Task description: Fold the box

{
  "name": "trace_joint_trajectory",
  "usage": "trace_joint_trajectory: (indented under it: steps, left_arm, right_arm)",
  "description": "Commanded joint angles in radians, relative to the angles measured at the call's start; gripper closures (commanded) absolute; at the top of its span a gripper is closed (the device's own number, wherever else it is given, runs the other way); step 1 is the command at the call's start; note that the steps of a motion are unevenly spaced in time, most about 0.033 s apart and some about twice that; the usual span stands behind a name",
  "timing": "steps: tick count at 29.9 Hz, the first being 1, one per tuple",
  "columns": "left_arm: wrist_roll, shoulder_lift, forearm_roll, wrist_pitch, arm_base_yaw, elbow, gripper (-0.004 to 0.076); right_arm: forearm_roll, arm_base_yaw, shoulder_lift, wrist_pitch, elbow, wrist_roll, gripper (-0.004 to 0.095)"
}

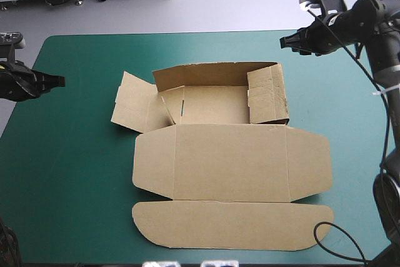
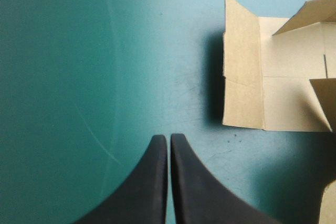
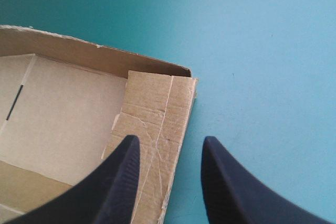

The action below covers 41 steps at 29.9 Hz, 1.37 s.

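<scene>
The brown box (image 1: 231, 161) lies mid-table with its lid panel and rounded front flap flat toward the near edge. Its back wall (image 1: 212, 70) stands raised, and the right side wall (image 1: 269, 95) is folded up over the tray. The left side flap (image 1: 131, 107) leans outward. My left gripper (image 1: 61, 81) hovers near the table's left edge, shut and holding nothing, and the left flap (image 2: 241, 77) sits ahead of it and off to one side (image 2: 169, 137). My right gripper (image 1: 282, 42) hangs above the box's far right corner, open, with the creased right wall (image 3: 155, 124) under one finger (image 3: 170, 142).
The teal-green cover (image 1: 75, 173) shows on every side of the box. The table's far edge (image 1: 187, 34) runs just beyond the box's back wall, and the left edge lies close under the left arm.
</scene>
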<state>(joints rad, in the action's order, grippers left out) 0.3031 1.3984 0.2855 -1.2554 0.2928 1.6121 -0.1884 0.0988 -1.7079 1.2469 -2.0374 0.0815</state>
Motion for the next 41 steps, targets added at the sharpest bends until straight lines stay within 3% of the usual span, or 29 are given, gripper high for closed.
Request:
trace_joint_trajectory:
  steps: [1,7,12,19,23,31,34,36,41]
  left_arm:
    - [0.009,-0.02,0.081,0.031,0.0,0.029,0.072]
    - [0.044,-0.018,0.251,-0.001,-0.01,0.029,0.0721]
    - [0.052,-0.018,0.253,-0.006,-0.107,0.029,0.0733]
    - [0.045,-0.02,0.153,-0.01,-0.284,0.029,0.0733]
    - [0.029,-0.02,0.113,-0.024,-0.296,0.029,0.0733]
    - [-0.03,-0.02,0.059,-0.03,-0.296,0.029,0.0733]
    - [-0.03,-0.02,0.071,-0.033,-0.296,0.029,0.0733]
    - [-0.03,-0.02,0.067,-0.025,-0.296,0.029,0.0733]
    - [-0.03,-0.018,0.06,0.034,-0.255,0.029,0.0733]
  right_arm:
    - [-0.01,-0.002,0.113,0.003,0.001,-0.041,0.058]
    - [-0.025,-0.002,0.16,-0.001,0.19,-0.041,0.0583]
    - [-0.049,-0.002,0.107,-0.098,0.301,-0.039,0.0583]
    - [-0.06,-0.002,-0.028,-0.131,0.308,-0.032,0.0584]
    - [-0.078,-0.002,-0.098,-0.145,0.308,0.0,0.0584]
    - [-0.226,-0.002,-0.22,-0.175,0.308,0.107,0.0585]
    - [-0.236,-0.002,-0.26,-0.16,0.308,0.107,0.0706]
    - [-0.236,-0.002,-0.273,-0.145,0.308,0.112,0.0905]
    - [-0.284,-0.002,-0.251,-0.085,0.287,0.111,0.0925]
